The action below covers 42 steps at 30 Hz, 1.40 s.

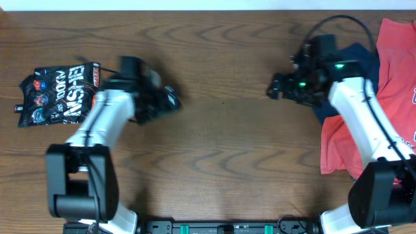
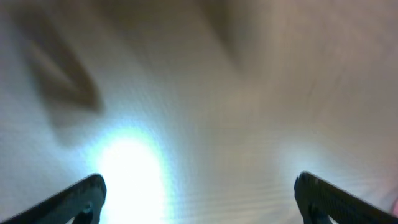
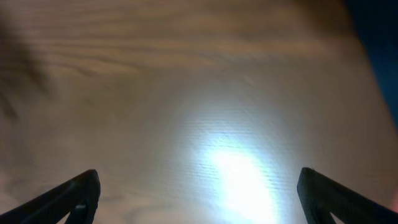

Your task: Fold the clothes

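Distance is what matters from overhead: the black jersey (image 1: 58,94) lies as a compact, roughly rectangular bundle near the far left end of the counter (image 1: 221,149), with its long axis running side to side across the picture. The left gripper (image 1: 170,99) is well apart from it, on the opposite side of its own forearm, and points toward the middle of the counter rather than at the cloth. The left arm (image 1: 97,123) rises from its base and bends inward at the wrist, so the jersey sits outboard of its elbow. This arm is clearly the nearer one. The right arm (image 1: 364,123) reaches forward over the navy garment (image 1: 364,55) and the red tee (image 1: 396,58), and the right gripper (image 1: 276,86) hangs just inboard of them, far from the jersey. In the left wrist view, that gripper's fingers (image 2: 81,196) stand spread wide at the lower corners, released, with only blurred, glare-lit wood between them and no jersey in sight. The right wrist view is much the same: fingers (image 3: 74,196) wide apart and empty over bare wood, with a sliver of navy cloth at the upper right corner. To reach the jersey, the left gripper would probably have to swing back outward.
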Motion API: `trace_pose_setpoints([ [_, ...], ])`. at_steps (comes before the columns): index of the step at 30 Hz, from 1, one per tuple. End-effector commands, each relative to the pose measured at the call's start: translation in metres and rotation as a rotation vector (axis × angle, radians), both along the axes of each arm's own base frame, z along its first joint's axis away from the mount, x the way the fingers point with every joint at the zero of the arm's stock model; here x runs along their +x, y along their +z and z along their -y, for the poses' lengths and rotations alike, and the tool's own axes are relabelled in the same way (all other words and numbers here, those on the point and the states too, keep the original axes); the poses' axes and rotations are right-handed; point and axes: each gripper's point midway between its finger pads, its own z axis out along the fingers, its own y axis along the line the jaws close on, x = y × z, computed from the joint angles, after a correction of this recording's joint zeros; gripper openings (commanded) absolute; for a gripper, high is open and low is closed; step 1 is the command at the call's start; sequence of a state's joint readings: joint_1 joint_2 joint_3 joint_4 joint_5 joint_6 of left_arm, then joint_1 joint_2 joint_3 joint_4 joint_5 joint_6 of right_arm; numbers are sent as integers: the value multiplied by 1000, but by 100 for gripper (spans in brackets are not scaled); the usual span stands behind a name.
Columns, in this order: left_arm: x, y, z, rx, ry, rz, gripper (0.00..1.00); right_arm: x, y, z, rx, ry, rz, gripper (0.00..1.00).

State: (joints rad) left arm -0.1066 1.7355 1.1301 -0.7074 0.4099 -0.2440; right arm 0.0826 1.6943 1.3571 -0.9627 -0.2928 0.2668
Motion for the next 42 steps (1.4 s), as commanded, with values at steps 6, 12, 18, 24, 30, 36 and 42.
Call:
trace_pose_setpoints([
  [6,-92,7,-17,160,-115,-319,98,-77,-7,71,-115,-58,-307,99],
  [12,-116,41,-47,315,-62,-232,98,-101,12,73,-114,-68,-267,99],
  [18,-124,85,-49,307,25,197,98,-107,50,76,-164,-177,162,99],
  [24,-125,173,-51,184,137,754,98,-127,111,87,-225,-276,719,99],
  [30,-162,219,-61,103,188,1008,98,-183,140,85,-207,-297,907,99],
  [36,-180,232,-65,73,207,1100,98,-216,134,84,-204,-301,938,99],
  [42,-183,223,-66,85,199,1062,98,-233,100,83,-211,-294,790,99],
])
